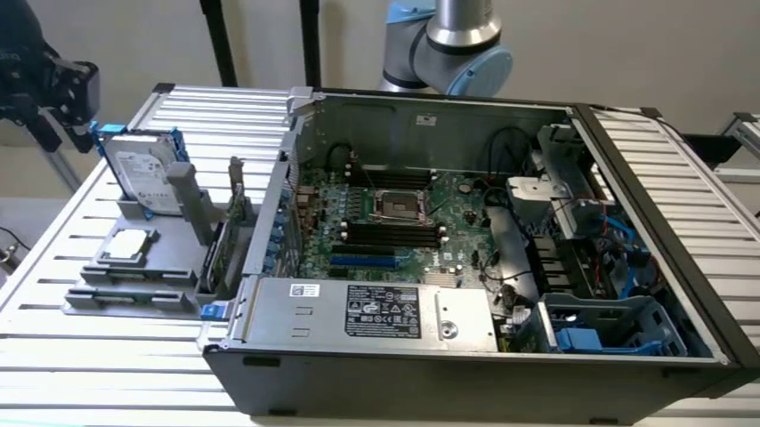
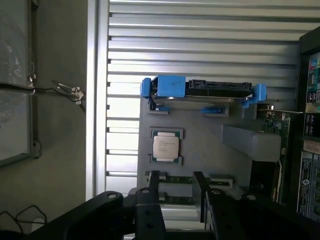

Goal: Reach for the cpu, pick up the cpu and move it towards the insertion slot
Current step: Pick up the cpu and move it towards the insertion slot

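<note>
the black two-fingered gripper [image 2: 176, 194] is hanging with its fingers partly open and gripping nothing, near the small square silvery-grey cpu [image 2: 165, 146] (no contact between them). the cpu is lying flat in a recess of the grey plastic holder [image 2: 205, 145]. the shiny metal-framed square insertion slot [image 1: 401, 206] is sitting well apart, inside the open dark computer case [image 1: 475, 378].

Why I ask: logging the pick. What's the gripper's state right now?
Gripper: open, holding nothing, not touching the cpu.
</note>
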Controlling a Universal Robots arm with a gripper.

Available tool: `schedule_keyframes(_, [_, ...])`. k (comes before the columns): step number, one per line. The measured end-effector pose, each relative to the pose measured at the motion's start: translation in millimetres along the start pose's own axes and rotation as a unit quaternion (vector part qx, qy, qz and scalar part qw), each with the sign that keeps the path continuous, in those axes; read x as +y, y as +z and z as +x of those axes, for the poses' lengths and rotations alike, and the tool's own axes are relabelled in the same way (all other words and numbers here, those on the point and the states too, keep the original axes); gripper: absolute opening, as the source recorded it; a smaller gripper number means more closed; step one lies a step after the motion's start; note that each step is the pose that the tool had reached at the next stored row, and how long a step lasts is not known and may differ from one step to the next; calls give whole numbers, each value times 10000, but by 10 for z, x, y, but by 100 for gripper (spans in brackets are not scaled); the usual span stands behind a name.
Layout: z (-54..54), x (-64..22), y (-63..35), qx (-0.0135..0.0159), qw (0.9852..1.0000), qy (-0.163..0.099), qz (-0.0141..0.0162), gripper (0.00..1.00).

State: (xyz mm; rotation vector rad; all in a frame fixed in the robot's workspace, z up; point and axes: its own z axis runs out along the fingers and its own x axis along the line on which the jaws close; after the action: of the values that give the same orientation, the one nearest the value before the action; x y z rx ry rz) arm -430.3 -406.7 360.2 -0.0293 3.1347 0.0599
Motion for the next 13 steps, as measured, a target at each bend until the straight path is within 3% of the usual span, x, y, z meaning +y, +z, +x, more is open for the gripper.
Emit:
schedule_keyframes(1, [0,0,4,-1,10000,0,-1,42])
schedule_keyframes(4, [1,-1,21,-1,10000,1,-3,59])
schedule_keyframes(6, [1,-2,42,-1,10000,0,-4,59])
schedule_keyframes(7, [1,-3,58,0,10000,0,-5,65])
schedule_keyframes(13, [1,-11,167,-1,10000,0,-32,65])
